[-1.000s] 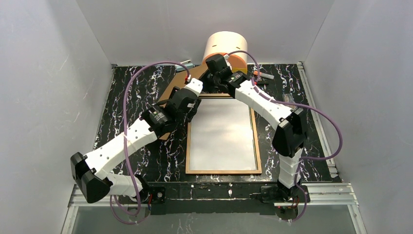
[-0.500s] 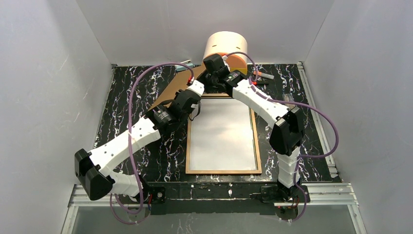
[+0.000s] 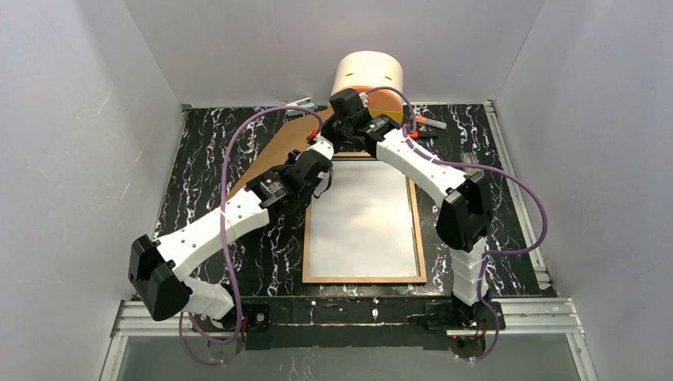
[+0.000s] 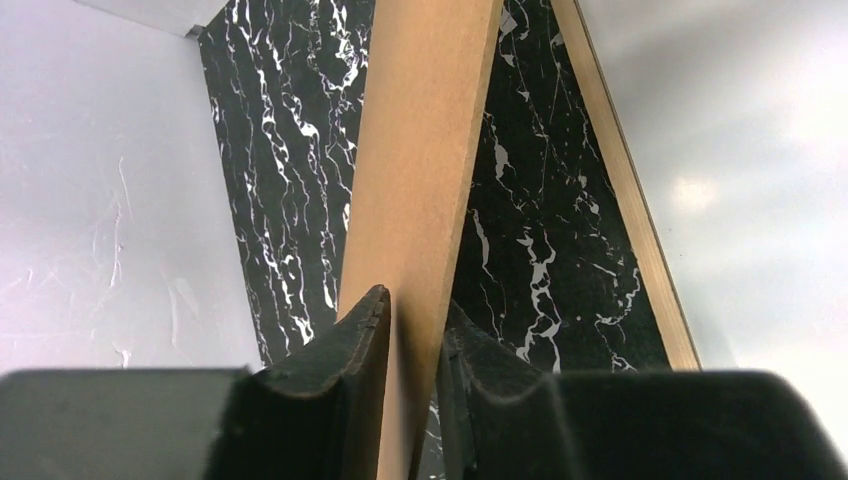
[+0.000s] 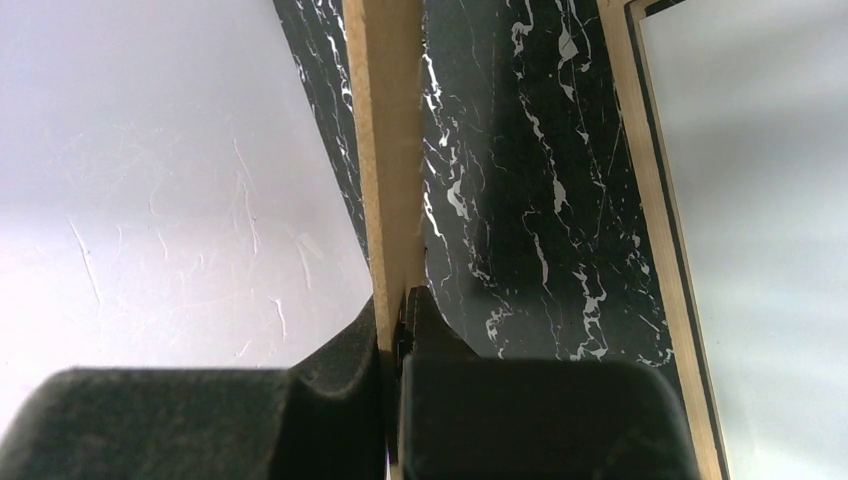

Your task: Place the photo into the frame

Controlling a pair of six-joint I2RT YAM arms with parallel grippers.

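Note:
The frame [image 3: 363, 279] lies flat on the table with its tan rim up. The photo [image 3: 363, 218] lies inside it, white back up. Both grippers hold the brown backing board [image 3: 274, 151] by its edge, raised and tilted left of the frame's far corner. My left gripper [image 3: 321, 147] is shut on the board in the left wrist view [image 4: 412, 320]. My right gripper [image 3: 340, 131] is shut on the same board edge in the right wrist view [image 5: 392, 305]. The frame rim [image 4: 625, 190] and the white sheet [image 4: 740, 150] lie right of the board [image 4: 425, 150].
A peach cylindrical container [image 3: 367, 75] stands at the back centre, behind the grippers. Small tools [image 3: 424, 123] lie at the back right and a flat item [image 3: 298, 105] at the back left. White walls close in on three sides.
Both grippers have moved the backing board's edge slightly lower and a little farther back. The board now lies flatter, its near part swung out to the left. The frame and photo have not moved.

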